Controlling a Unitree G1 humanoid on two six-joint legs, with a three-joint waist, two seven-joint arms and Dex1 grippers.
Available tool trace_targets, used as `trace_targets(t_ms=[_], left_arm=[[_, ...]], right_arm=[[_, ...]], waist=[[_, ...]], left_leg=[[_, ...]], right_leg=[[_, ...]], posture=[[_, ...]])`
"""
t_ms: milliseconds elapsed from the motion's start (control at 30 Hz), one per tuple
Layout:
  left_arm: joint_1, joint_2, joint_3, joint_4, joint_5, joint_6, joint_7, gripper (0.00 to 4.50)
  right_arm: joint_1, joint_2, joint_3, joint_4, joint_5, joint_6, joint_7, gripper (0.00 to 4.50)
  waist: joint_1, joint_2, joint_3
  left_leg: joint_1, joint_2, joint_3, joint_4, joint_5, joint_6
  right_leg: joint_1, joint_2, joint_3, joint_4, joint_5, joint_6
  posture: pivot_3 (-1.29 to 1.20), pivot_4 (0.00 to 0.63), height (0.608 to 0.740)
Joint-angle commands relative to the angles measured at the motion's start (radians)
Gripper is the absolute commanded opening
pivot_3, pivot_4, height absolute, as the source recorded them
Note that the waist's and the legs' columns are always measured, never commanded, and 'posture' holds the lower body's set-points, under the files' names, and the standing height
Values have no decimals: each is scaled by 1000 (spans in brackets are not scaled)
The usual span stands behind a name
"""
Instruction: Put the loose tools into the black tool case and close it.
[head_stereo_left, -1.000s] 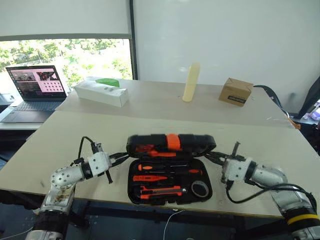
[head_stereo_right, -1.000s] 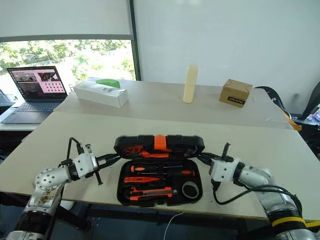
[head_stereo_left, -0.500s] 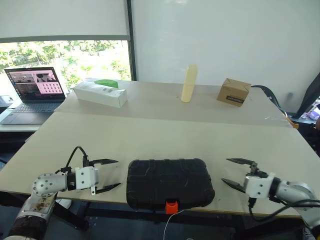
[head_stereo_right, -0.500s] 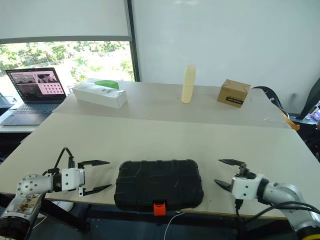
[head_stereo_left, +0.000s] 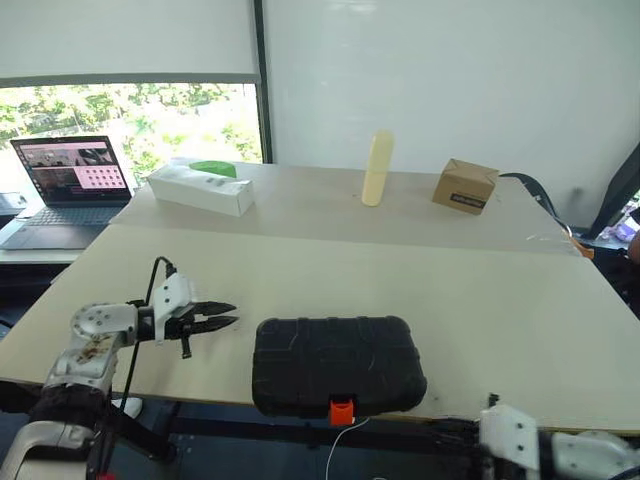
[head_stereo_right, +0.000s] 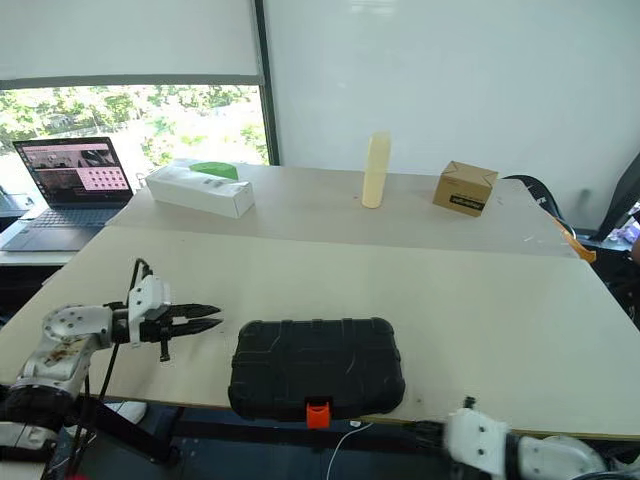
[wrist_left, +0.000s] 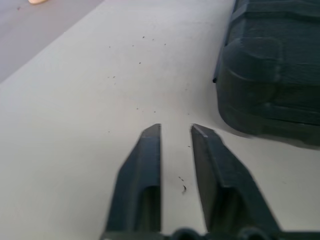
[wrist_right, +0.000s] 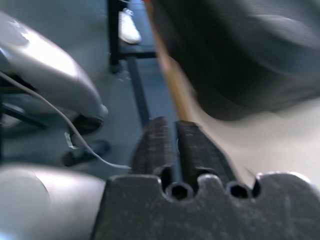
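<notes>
- The black tool case (head_stereo_left: 338, 365) lies shut, lid down, at the near edge of the table (head_stereo_left: 400, 290), its orange latch (head_stereo_left: 342, 410) facing the edge.
- The left hand (head_stereo_left: 228, 314), fingers slightly open and empty, hovers just left of the case.
- The right hand (wrist_right: 169, 131), closed and empty, sits below the table edge, right of the case.

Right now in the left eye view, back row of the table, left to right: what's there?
laptop → white oblong box → pale yellow cylinder → brown cardboard box
</notes>
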Motion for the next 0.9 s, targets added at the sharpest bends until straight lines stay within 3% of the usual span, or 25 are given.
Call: trace_targets(t_ms=[33, 200, 433, 600, 733, 900], left_arm=[[-44, -26, -49, 14, 43, 10, -34, 10], [-83, -93, -98, 20, 78, 11, -40, 10], [-96, -155, -90, 38, 96, 12, -1, 10], [-103, -181, -64, 44, 99, 23, 35, 10], [-91, -182, -51, 33, 111, 38, 74, 10], [-59, -171, -48, 3, 120, 45, 102, 10]], right_arm=[[-89, 52, 67, -85, -63, 172, -43, 0], [-252, 156, 109, -59, -107, 293, -85, 0], [-442, 237, 102, 46, -170, 371, -138, 0], [-523, 255, 106, 134, -193, 361, -141, 0], [-590, 236, 92, 160, -172, 407, -85, 0], [-573, 179, 58, 84, -104, 477, 18, 0]], waist=[[0, -1, 0], [3, -4, 1], [-30, -13, 5], [-40, -17, 7], [-30, -13, 10], [-16, -12, 9]], left_leg=[[-1, 0, 0, 0, 0, 0], [-4, 0, 0, 2, 0, 0], [-1, 5, -1, 2, 7, -3], [1, 10, -4, 0, 19, -8], [2, 10, -6, -2, 22, -15], [-9, 10, -6, -7, 28, -10]], right_leg=[[0, 0, 0, 0, 0, 0], [-2, 1, -2, 0, 0, 0], [-2, 5, -1, 0, 5, -2], [-3, 11, -1, 1, 11, -11], [-6, 12, -1, 3, 18, -15], [-19, 17, 0, 5, 21, -20]], posture=[[0, 150, 740], [0, 150, 740], [0, 150, 740], [0, 150, 740], [0, 150, 740], [0, 150, 740]])
